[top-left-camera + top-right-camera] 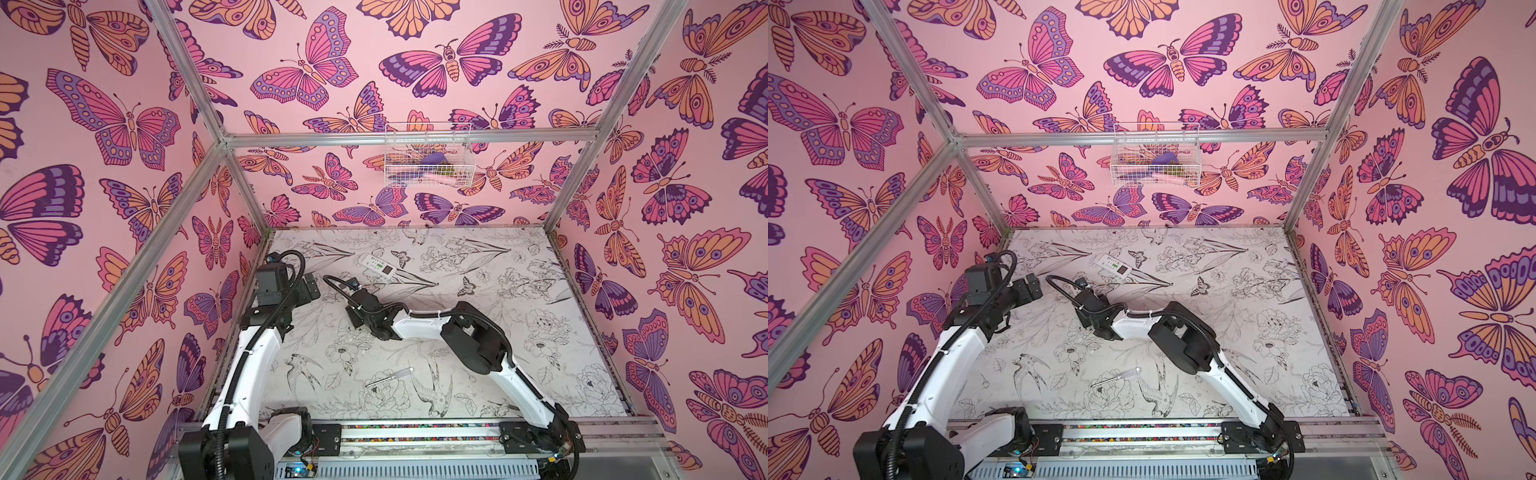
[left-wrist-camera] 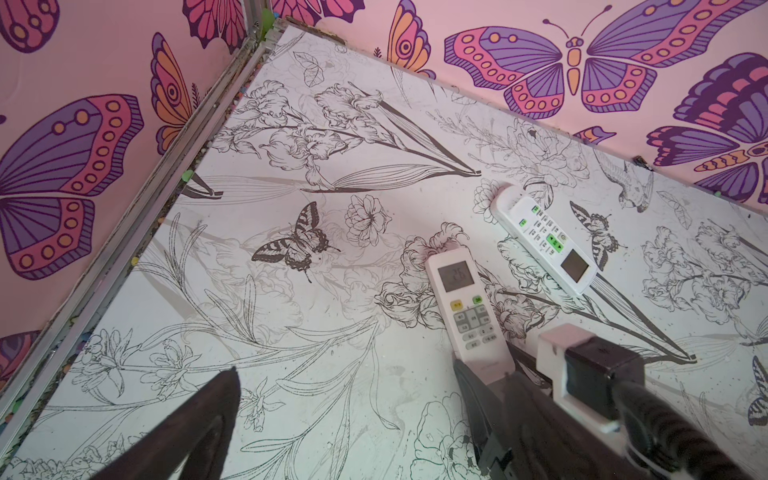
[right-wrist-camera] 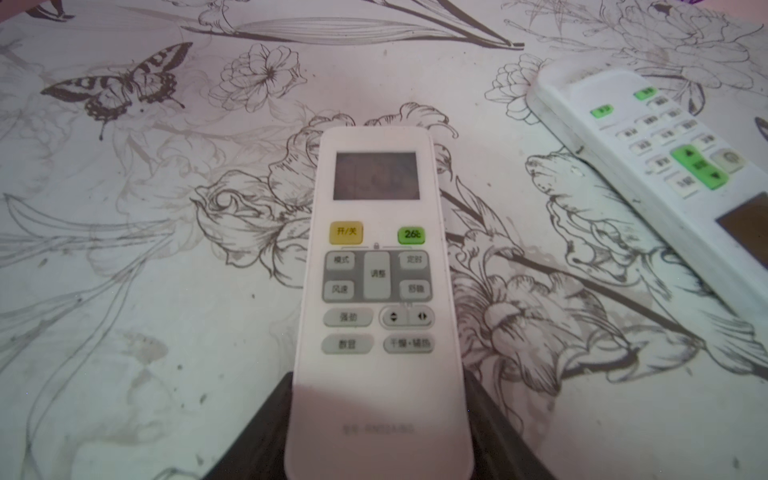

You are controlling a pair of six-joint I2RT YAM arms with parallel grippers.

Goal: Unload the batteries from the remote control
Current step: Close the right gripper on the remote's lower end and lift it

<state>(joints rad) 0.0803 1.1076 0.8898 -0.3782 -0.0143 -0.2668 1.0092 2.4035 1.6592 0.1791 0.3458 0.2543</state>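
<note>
Item: remote (image 3: 376,266), face up, tail clamped in my right gripper (image 3: 378,376), jaws half closed; batteries unseen, presumably inside, below the jaws; lift level, then flip; left gripper (image 1: 311,286) gapes empty.

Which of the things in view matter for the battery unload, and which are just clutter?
Job: yellow-button remote, face up, gripped by the right gripper; green-button remote lying free nearby, possibly also. No batteries visible yet.
Lying about: screwdriver near the front edge; wire basket on the back wall.
</note>
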